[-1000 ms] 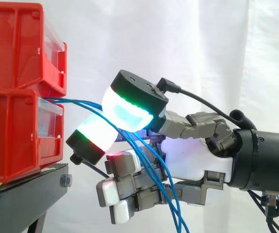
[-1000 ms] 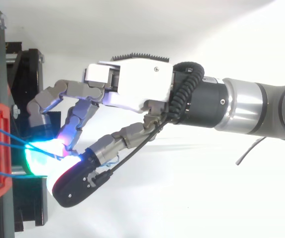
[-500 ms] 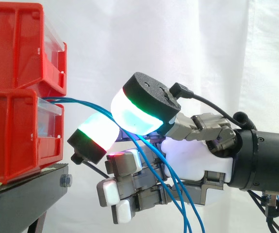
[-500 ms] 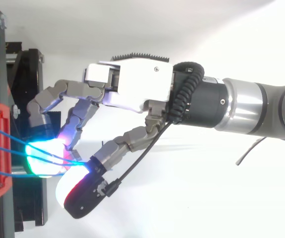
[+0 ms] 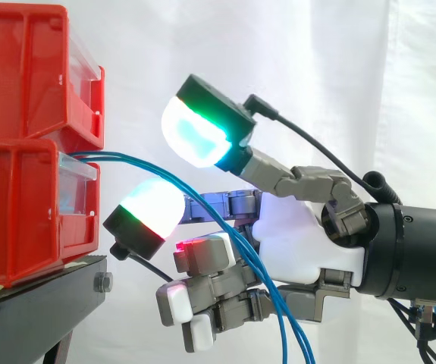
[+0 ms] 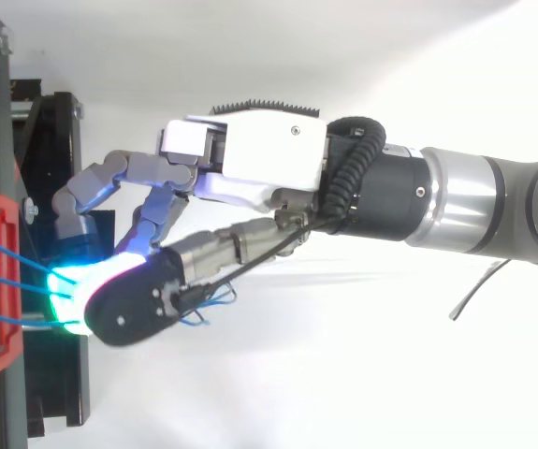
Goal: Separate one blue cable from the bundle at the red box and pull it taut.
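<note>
Blue cables come out of the lower red bin on the black stand and pass between the thumb pad and a finger pad of the robot hand. They hang slack past the palm. The pads are apart, with the thumb above the cables and nothing clamped. The lower fingers are curled.

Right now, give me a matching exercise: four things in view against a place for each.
Things:
1. blue cables
2. hand
3. red bins
4. black stand

Places:
A. beneath the bins
B. reaching in from the side view's right
C. stacked at the side view's left
D. running from the lower bin down past the hand

Pairs: 1-D, 2-B, 3-C, 4-A
</note>
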Motion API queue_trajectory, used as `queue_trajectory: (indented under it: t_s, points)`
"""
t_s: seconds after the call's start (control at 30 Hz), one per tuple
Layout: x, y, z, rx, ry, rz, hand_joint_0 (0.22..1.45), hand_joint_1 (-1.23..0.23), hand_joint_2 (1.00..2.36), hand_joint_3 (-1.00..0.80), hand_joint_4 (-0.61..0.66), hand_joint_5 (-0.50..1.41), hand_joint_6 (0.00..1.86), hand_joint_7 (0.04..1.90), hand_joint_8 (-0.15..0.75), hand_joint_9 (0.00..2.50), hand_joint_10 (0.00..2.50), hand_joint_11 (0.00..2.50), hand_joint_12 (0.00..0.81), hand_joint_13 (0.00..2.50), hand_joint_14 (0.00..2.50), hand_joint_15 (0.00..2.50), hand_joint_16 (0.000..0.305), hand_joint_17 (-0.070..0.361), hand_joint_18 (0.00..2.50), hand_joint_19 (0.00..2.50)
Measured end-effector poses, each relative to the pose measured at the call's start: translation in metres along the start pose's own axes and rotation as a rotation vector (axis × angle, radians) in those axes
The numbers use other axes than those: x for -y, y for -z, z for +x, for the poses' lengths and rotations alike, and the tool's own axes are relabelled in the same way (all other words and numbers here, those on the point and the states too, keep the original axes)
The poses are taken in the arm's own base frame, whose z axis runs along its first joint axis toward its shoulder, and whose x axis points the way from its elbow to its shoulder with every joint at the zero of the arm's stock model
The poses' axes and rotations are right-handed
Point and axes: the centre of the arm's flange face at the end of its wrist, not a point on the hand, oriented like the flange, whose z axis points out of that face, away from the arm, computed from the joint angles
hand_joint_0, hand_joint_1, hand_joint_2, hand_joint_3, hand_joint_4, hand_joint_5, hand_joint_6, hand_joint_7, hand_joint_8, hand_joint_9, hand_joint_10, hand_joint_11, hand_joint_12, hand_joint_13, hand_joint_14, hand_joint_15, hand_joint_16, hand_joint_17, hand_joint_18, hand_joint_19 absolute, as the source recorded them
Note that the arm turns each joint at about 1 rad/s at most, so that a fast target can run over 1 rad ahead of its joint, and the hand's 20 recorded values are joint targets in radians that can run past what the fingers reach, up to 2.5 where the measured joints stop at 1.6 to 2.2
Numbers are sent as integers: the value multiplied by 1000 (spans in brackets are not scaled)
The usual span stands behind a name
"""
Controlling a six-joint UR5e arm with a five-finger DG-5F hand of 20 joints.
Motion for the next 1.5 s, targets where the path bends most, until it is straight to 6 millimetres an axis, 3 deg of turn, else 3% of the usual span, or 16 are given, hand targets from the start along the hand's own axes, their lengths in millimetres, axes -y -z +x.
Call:
queue_trajectory:
  t_s: [0.1,0.2,0.33,0.47,0.6,0.67,0.8,0.93,0.97,1.1,1.17,1.23,1.27,1.5]
  points:
    - [0,0,0,0,0,0,633,-490,1005,-438,87,-141,831,1132,303,1228,29,1100,390,1036,28,737,54,122,815,884]
    - [0,0,0,0,0,0,609,-627,1016,-286,110,-148,834,1162,315,1211,28,1126,396,1028,27,744,54,122,800,895]
    - [0,0,0,-1,2,0,613,-770,1017,-213,129,-168,862,1182,313,1159,28,1146,399,1004,27,736,56,126,804,890]
    - [0,0,1,-1,3,0,693,-856,1016,-285,52,-188,888,1176,306,1111,28,1156,389,969,28,733,56,125,787,856]
    - [0,0,1,-3,4,-1,790,-910,1000,-490,53,-194,909,1166,295,1096,28,1156,375,965,27,720,55,124,779,824]
    - [0,0,1,-3,7,0,795,-906,1000,-500,70,-189,911,1174,293,1105,30,1165,372,977,27,717,55,124,792,807]
    - [0,0,1,-3,13,4,723,-917,1000,-500,100,-177,912,1183,296,1139,28,1170,369,987,29,726,54,122,806,821]
    - [0,1,1,-3,17,9,575,-924,1000,-500,114,-167,909,1173,305,1169,28,1181,374,1001,27,742,55,124,817,833]
    - [0,1,1,-3,17,10,514,-903,1000,-500,122,-163,909,1153,316,1180,27,1174,391,1011,28,737,58,130,840,835]
    - [1,1,1,-4,18,12,465,-858,1000,-500,130,-158,906,1112,334,1207,26,1172,406,1032,27,735,62,138,874,838]
    - [1,1,1,-4,18,14,445,-753,1000,-500,132,-155,901,1087,346,1225,25,1153,418,1048,25,730,64,143,895,835]
    - [1,2,1,-4,19,16,450,-670,1000,-500,136,-151,893,1095,343,1233,25,1139,422,1063,24,725,64,143,901,836]
    - [1,2,1,-5,19,17,464,-561,1000,-500,134,-149,888,1099,343,1261,23,1137,417,1064,26,728,62,141,899,839]
    - [0,2,1,-8,19,23,551,-395,1000,-500,109,-146,874,1139,310,1270,28,1149,393,1065,28,750,56,126,871,895]
